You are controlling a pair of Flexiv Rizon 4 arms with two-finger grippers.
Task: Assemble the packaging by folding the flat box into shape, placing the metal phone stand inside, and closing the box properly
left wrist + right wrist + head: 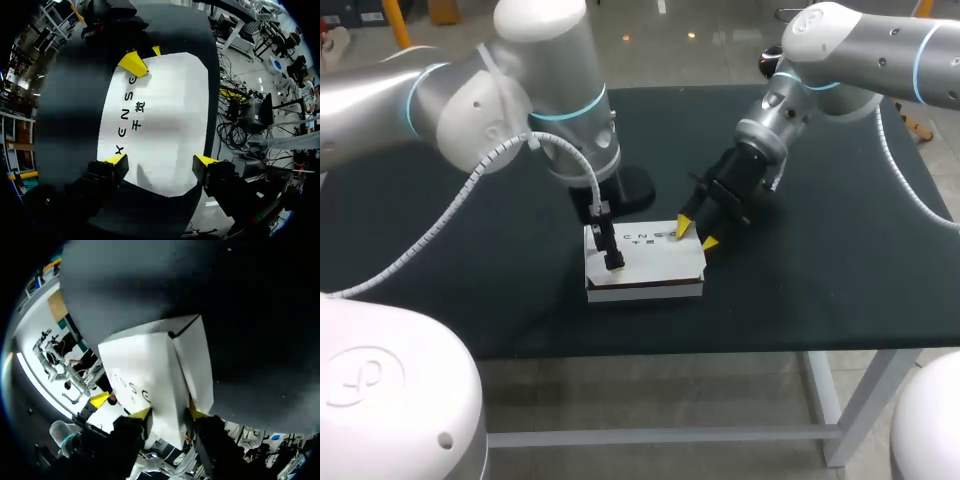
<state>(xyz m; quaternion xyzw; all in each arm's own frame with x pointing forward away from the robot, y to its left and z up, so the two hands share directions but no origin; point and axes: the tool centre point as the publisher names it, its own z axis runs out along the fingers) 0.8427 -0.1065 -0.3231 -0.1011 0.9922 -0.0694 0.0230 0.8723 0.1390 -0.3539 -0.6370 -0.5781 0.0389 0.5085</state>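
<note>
Left gripper (607, 243) sits over the left end of the white box (650, 268), fingers spread wide, tips at its top, not clamping. Box is folded into shape, mid-table, with black lettering (648, 238) across its top. Right gripper (697, 235) straddles the box's right top edge. Table (430, 290) is dark and matte.
</note>
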